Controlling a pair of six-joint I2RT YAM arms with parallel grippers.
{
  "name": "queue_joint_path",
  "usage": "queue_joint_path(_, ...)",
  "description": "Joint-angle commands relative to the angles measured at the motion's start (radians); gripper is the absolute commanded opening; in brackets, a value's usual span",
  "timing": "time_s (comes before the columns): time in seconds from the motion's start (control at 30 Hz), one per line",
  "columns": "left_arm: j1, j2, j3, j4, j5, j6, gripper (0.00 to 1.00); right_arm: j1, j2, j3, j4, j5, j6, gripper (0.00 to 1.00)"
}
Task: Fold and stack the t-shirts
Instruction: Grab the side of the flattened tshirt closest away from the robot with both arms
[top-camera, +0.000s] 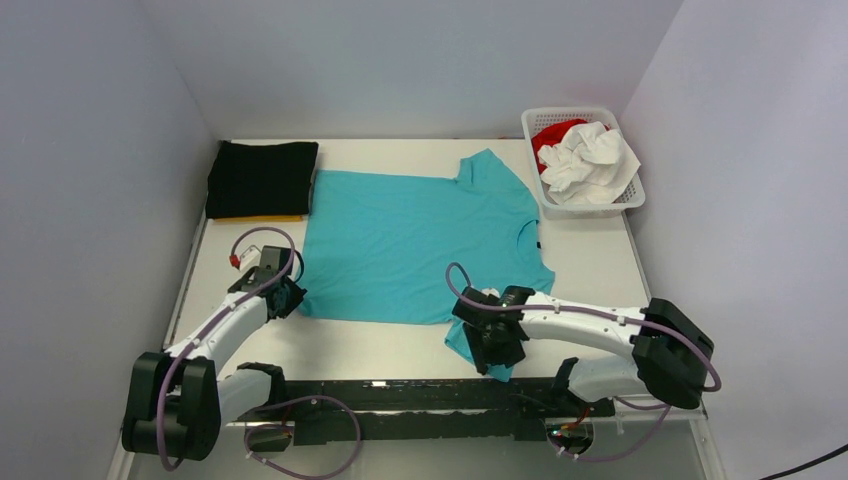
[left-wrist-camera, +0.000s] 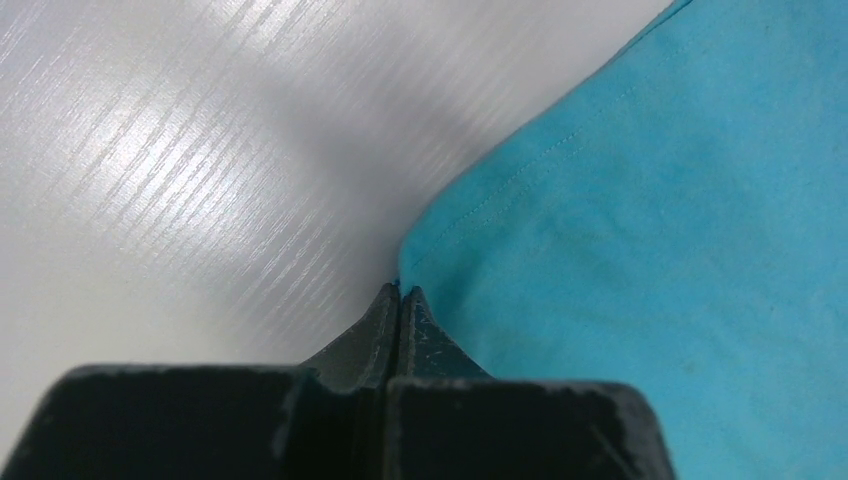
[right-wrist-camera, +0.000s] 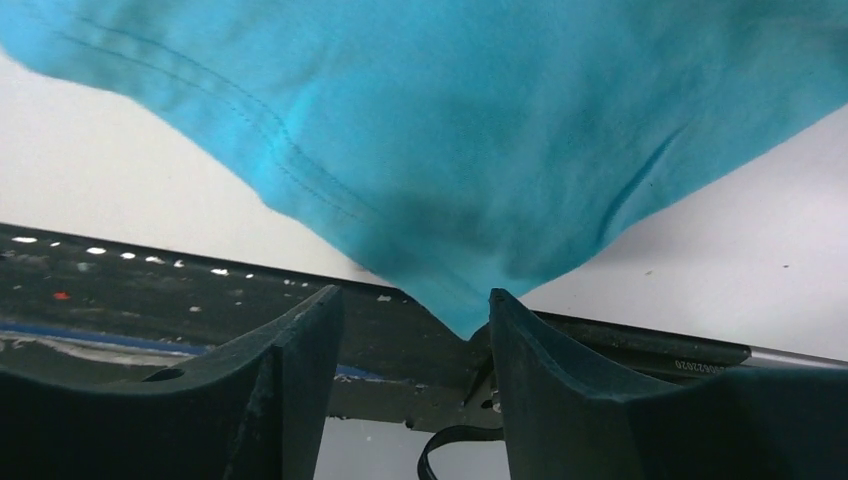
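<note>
- Turquoise soft-cloth short-sleeved t-shirt (top-camera: 415, 245): spread flat across the middle of the white worktop (top-camera: 620, 265), with the neck towards the right edge and the hem towards the left edge. One sleeve reaches towards the near edge.
- Left gripper (left-wrist-camera: 400, 292): jaws pressed together at the hem's near corner. It appears to pinch that corner, though the cloth inside the tips is hidden.
- Right gripper (right-wrist-camera: 415, 305): jaws partly apart. The near sleeve's tip hangs between them and brushes one finger, not clamped.
- Folded black t-shirt (top-camera: 262, 178): far left corner, lying on an orange-yellow t-shirt (top-camera: 258, 217) of which only an edge shows.
- White plastic lattice basket (top-camera: 590, 205): far right corner, holding a crumpled white t-shirt (top-camera: 590, 160) and a red t-shirt (top-camera: 552, 133).
- Step in hand: securing both near-side holds for the first fold.
- Next move calls for: the right jaws to shut on the sleeve, then both arms to lift evenly and carry the near side towards the far edge without bunching.
</note>
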Motion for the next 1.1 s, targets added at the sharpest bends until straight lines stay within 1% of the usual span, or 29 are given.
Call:
queue_joint_path(0.0,0.005,-0.025,-0.003,0.014,0.007,0.011,0.00,-0.003,0.034,-0.030,0.059,-0.024,0.034,0.56)
queue_joint_path(0.13,0.005,-0.019,0.004,0.009,0.011,0.014,0.00,-0.019,0.078,-0.063,0.137,-0.041,0.050,0.51)
queue_joint_path(0.17,0.004,-0.019,0.004,0.006,0.008,0.014,0.00,-0.021,0.089,-0.069,0.152,-0.038,0.062,0.48)
queue_joint_path(0.23,0.005,-0.025,0.005,-0.004,-0.002,0.008,0.00,-0.023,0.105,-0.068,0.161,-0.032,0.069,0.31)
queue_joint_path(0.27,0.005,-0.030,0.004,-0.009,-0.004,0.008,0.00,-0.022,0.103,-0.060,0.149,-0.027,0.064,0.20)
queue_joint_path(0.3,0.005,-0.036,0.004,-0.012,-0.005,0.010,0.00,-0.023,0.094,-0.043,0.122,-0.019,0.056,0.12)
queue_joint_path(0.4,0.004,-0.064,0.008,-0.033,-0.013,0.013,0.00,-0.024,0.052,0.038,-0.022,0.020,0.007,0.00)
queue_joint_path(0.5,0.005,-0.097,0.010,-0.070,-0.027,0.006,0.00,-0.021,0.020,0.111,-0.110,-0.111,-0.100,0.00)
queue_joint_path(0.53,0.005,-0.112,0.008,-0.080,-0.030,0.004,0.00,-0.021,0.005,0.117,-0.104,-0.206,-0.124,0.00)
queue_joint_path(0.57,0.005,-0.128,0.005,-0.091,-0.035,0.000,0.00,-0.021,-0.013,0.117,-0.095,-0.267,-0.137,0.00)
queue_joint_path(0.63,0.005,-0.162,-0.002,-0.109,-0.048,-0.004,0.00,-0.021,-0.031,0.106,-0.092,-0.336,-0.148,0.00)
queue_joint_path(0.8,0.004,-0.232,-0.014,-0.168,-0.070,-0.011,0.00,-0.019,-0.011,0.085,-0.159,-0.319,-0.158,0.00)
queue_joint_path(0.97,0.005,-0.258,-0.030,-0.226,-0.098,-0.032,0.00,-0.008,-0.012,0.053,-0.134,-0.405,-0.181,0.00)
queue_joint_path(1.07,0.005,-0.256,-0.032,-0.224,-0.092,-0.030,0.00,-0.009,-0.005,0.063,-0.122,-0.370,-0.188,0.00)
